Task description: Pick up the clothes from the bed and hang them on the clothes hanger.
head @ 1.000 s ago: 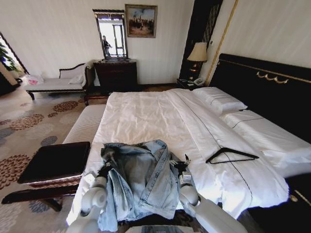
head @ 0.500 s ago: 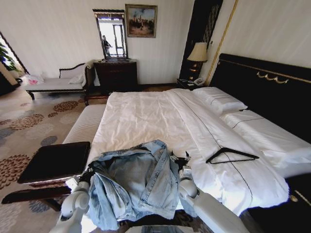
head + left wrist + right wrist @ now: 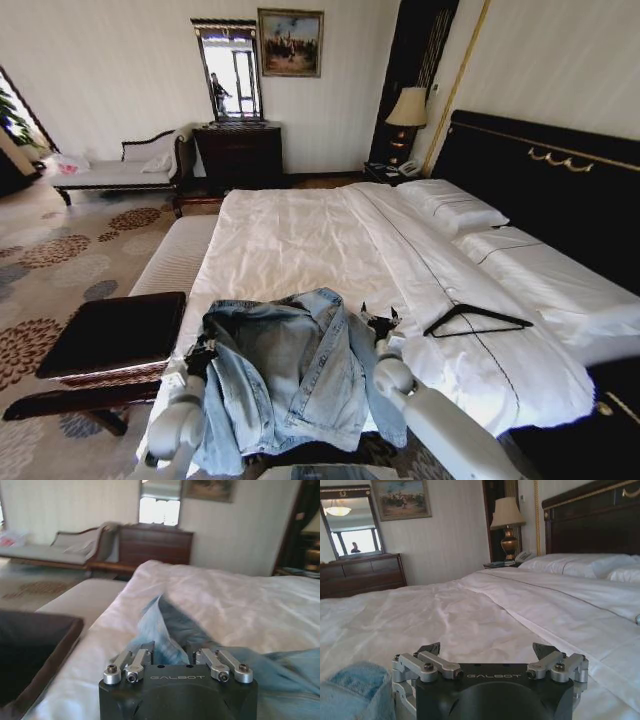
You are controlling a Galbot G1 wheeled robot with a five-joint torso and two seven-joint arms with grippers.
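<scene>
The light-blue denim jacket (image 3: 290, 370) lies crumpled on the near corner of the white bed (image 3: 300, 240). My left gripper (image 3: 200, 356) is at the jacket's left edge. In the left wrist view this left gripper (image 3: 172, 652) is opening around a raised fold of the jacket (image 3: 157, 617). My right gripper (image 3: 380, 322) hovers open just past the jacket's right edge, nothing between its fingers. In the right wrist view the gripper (image 3: 486, 649) faces bare sheet (image 3: 470, 610), with a bit of jacket (image 3: 350, 690) beside it. The black clothes hanger (image 3: 476, 320) lies flat on the sheet, right of the right gripper.
A dark bench (image 3: 115, 330) stands close to the bed's left side, with a white padded bench (image 3: 180, 255) beyond it. Pillows (image 3: 450, 205) and the black headboard (image 3: 540, 170) are at the right. A dresser with mirror (image 3: 238, 150) and a daybed (image 3: 120, 170) line the far wall.
My left arm swung out left with the jacket's edge, then came back in; the jacket's left side shifted with it. My right gripper rose off the jacket toward the hanger.
</scene>
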